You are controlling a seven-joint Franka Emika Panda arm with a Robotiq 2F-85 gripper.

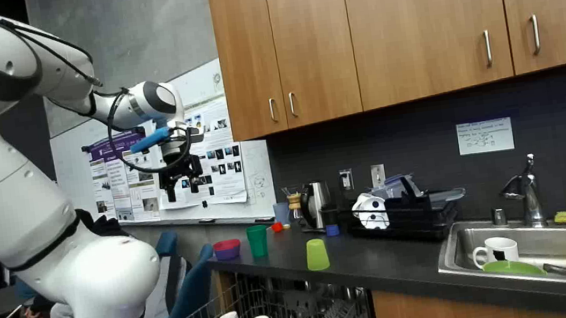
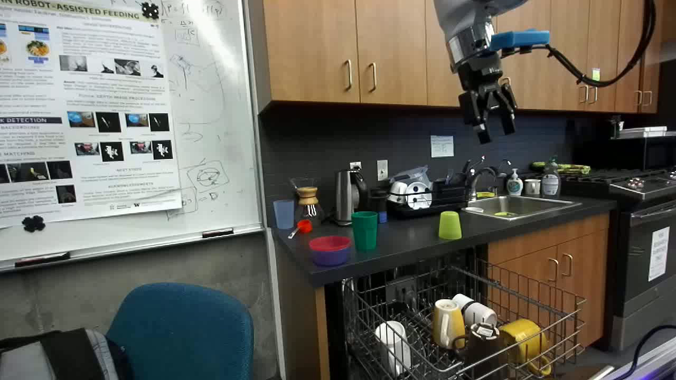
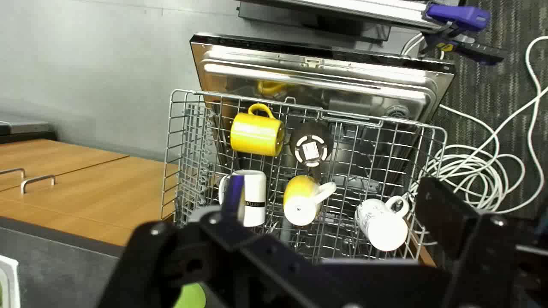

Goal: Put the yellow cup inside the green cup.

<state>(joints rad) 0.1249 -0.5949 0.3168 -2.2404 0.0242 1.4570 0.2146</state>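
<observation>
The yellow cup [image 1: 317, 254] is pale yellow-green and stands on the dark counter, wider at the bottom, so it looks upside down. It also shows in an exterior view [image 2: 450, 225], and partly behind the gripper body at the bottom of the wrist view [image 3: 191, 296]. The green cup [image 1: 257, 241] is darker, taller and stands upright, mouth up, nearer the counter's end; it also shows in an exterior view [image 2: 364, 230]. It is out of sight in the wrist view. My gripper [image 1: 182, 189] is open and empty, high above and apart from both cups; its fingers are spread wide in the wrist view [image 3: 338, 209].
A pink-and-purple bowl stack [image 2: 330, 250] stands beside the green cup. A red measuring scoop [image 2: 304, 227], kettle [image 1: 315, 204] and dish rack [image 1: 403, 214] stand behind. The pulled-out dishwasher rack [image 3: 381, 122] holds several mugs. Wall cabinets [image 1: 423, 23] hang above the counter.
</observation>
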